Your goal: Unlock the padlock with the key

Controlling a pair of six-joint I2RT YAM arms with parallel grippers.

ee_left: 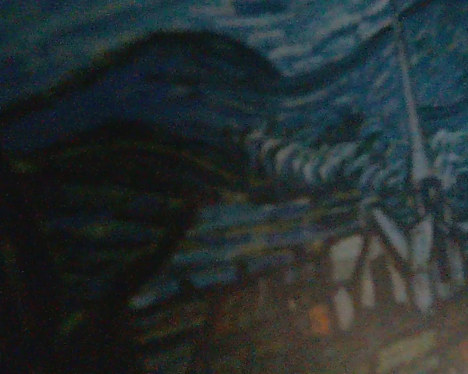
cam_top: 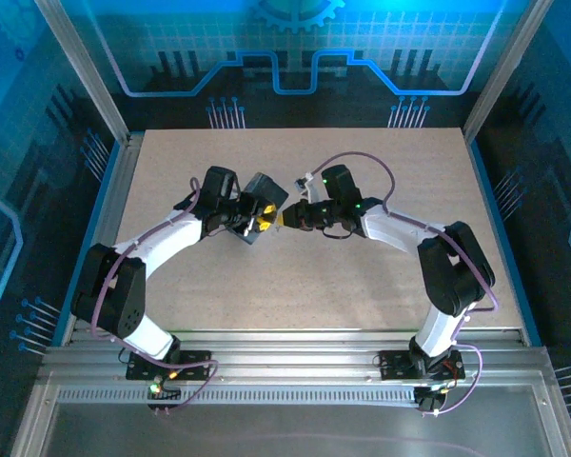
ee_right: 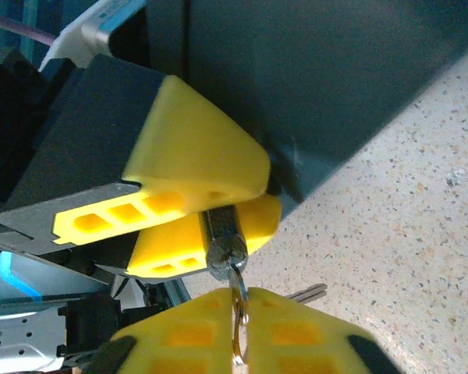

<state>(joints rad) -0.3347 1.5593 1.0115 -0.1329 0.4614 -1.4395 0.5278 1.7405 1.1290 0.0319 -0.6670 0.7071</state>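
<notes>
The tiny padlock with a silvery metal shackle [ee_right: 221,238] is pinched between the yellow fingers of the left tool [ee_right: 259,196]. It is found at 7 o'clock of the dark blue swirl-patterned tin [ee_right: 335,86]. The right tool [ee_right: 240,315] is pressed together on a thin silvery key [ee_right: 237,290], at 6 o'clock of the padlock, above the speckled beige surface [ee_right: 405,234].

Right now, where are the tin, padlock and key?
tin [ee_left: 335,117]: left wrist view, swirl-patterned face.
padlock [ee_right: 219,234]: right wrist view, silvery part between yellow fingers.
key [ee_right: 308,294]: right wrist view, silvery blade.
</notes>
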